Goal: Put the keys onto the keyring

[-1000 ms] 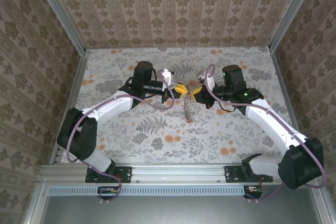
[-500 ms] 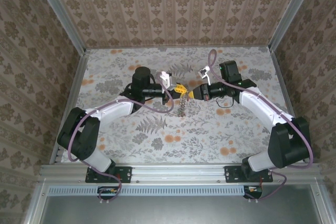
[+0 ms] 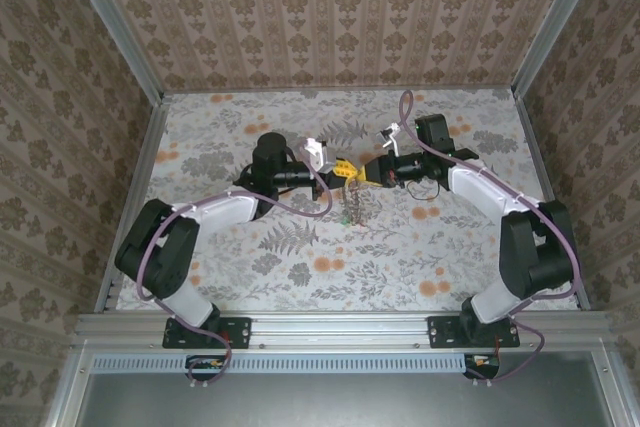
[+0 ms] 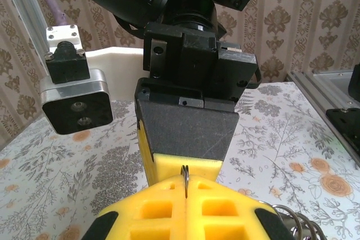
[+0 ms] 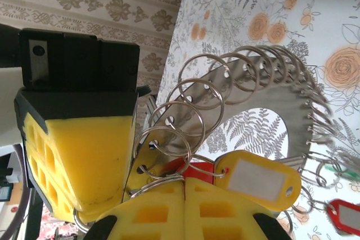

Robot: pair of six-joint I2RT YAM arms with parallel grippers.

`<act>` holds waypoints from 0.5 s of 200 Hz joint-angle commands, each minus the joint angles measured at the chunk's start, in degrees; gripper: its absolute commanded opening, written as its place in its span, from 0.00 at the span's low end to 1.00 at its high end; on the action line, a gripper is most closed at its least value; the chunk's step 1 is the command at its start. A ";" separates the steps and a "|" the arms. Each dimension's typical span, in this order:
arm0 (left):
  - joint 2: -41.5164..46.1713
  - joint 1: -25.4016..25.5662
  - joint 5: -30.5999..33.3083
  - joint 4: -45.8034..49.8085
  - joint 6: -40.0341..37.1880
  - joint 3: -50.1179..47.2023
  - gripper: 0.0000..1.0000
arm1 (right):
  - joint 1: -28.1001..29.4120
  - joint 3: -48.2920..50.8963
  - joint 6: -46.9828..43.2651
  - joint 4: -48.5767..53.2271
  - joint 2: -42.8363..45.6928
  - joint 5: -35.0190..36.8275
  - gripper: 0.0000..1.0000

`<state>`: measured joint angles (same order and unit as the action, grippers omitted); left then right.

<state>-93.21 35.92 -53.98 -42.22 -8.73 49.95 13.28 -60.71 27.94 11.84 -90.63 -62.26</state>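
Over the middle of the flowery tabletop [image 3: 450,257], the left arm [image 3: 215,209] and the right arm [image 3: 480,185] are bent in toward each other, and the two hands are brought tip to tip. The left hand [image 3: 341,169] is pressed together, and in the left wrist view a thin loop of wire is seen pinched in the crack between its yellow fingers [image 4: 157,209]. The right hand [image 3: 368,174] is pressed together too, and its yellow fingers [image 5: 146,217] are seen side by side with no gap. A small wire ring and a bit of red are seen right at their tips, but which one is gripped cannot be told. The keyring [image 3: 353,209] is hung just under the spot where the hands meet, up off the tabletop. In the right wrist view it is seen as a curved grey strip with a row of little wire rings looped through holes along its edge. A yellow key [image 5: 256,179] with a white window on its head is hung from one of these rings, close above the right fingers. A red key [image 5: 347,216] is seen lower down, at the far end of the strip.
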 commanded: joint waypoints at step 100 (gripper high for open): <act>0.44 -0.67 1.64 -2.66 -0.88 -2.41 0.00 | -2.53 -3.26 -5.88 8.80 3.08 1.60 0.00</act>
<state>-96.44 35.90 -53.41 -49.89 -4.58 47.97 11.84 -61.60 26.52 14.83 -91.39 -61.91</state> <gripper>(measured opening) 0.043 0.062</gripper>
